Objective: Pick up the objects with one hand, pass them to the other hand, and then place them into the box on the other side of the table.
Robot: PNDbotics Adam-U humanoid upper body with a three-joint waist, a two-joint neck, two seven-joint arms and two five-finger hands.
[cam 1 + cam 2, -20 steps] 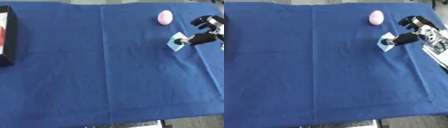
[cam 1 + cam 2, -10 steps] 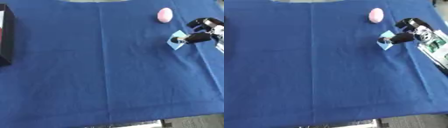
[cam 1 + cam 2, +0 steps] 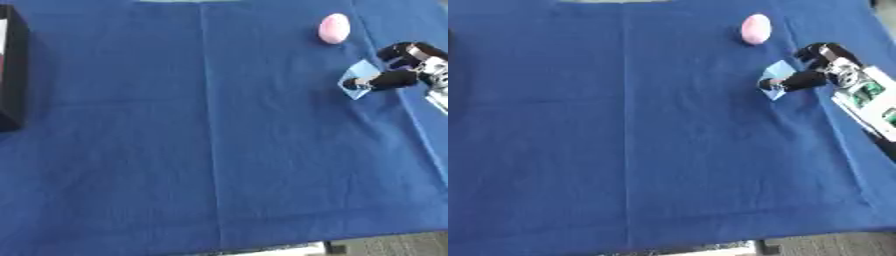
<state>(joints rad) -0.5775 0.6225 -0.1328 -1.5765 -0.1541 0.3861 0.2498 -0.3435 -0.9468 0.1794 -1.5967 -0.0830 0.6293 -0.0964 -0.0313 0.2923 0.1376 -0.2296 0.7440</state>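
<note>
Even, bright overhead light falls on the blue cloth (image 3: 210,150), with almost no shadows and no glare. Both views are soft and slightly blurred; the pink egg (image 3: 334,28) and right hand (image 3: 820,70) lack crisp edges.

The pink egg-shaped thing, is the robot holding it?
No, the pink egg-shaped thing lies alone on the blue cloth; the right hand touches a light blue piece.

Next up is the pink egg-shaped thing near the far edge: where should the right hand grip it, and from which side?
Grip the pink egg-shaped object across its narrow middle, coming from above. It lies flat on the blue cloth with its long axis pointing away, so both rounded flanks are free. The right hand sits just near-right of it, over a light blue piece.
</note>
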